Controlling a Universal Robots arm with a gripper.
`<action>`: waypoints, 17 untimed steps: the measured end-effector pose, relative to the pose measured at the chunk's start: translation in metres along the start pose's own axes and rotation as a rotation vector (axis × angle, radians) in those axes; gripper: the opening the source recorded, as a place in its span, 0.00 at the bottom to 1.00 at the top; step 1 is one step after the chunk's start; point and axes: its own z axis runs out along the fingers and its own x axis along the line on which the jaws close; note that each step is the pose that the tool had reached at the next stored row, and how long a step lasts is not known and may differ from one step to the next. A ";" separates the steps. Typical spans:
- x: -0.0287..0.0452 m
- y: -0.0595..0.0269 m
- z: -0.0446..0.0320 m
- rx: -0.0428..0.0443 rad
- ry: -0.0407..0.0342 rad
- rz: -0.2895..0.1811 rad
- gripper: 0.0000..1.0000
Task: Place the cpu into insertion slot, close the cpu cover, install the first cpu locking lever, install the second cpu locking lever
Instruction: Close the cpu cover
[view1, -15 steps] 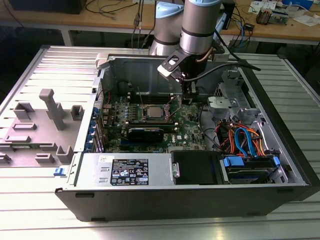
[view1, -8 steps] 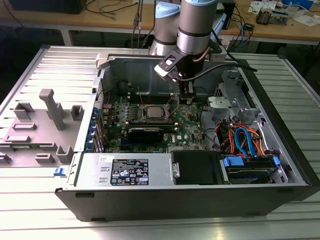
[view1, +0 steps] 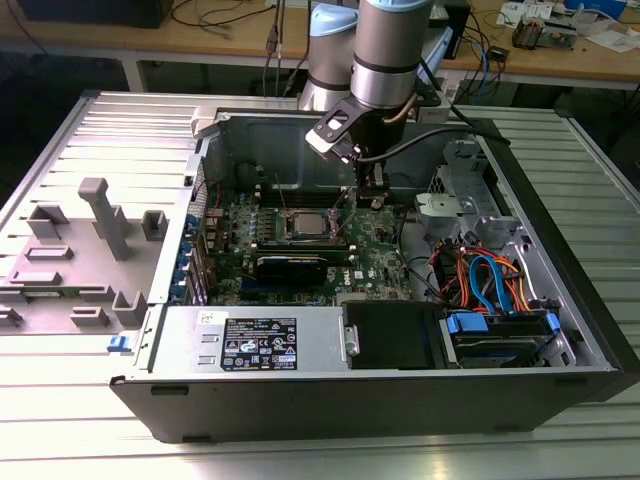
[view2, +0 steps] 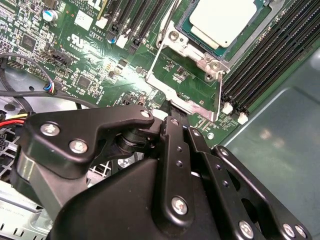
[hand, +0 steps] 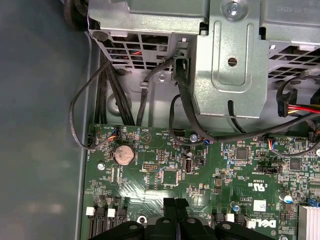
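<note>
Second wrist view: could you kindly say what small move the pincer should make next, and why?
Probably tip the thin silvery square frame cover down over the flat silvery-topped square cpu: the chip already sits in the metal-rimmed insertion slot, the cover is open beside it, and the pincer is at its free edge.

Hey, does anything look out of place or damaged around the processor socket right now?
Nothing looks damaged or spilled. The cpu lies level and uncovered; the cpu cover is swung open beside it, with green board showing through its cut-out.
</note>
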 end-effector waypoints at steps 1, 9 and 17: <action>0.0000 0.0000 0.0000 0.0000 0.0000 0.000 0.11; 0.0001 -0.0018 -0.0001 0.0001 0.0000 0.000 0.11; 0.0005 -0.0074 -0.0002 0.0000 0.0001 0.000 0.11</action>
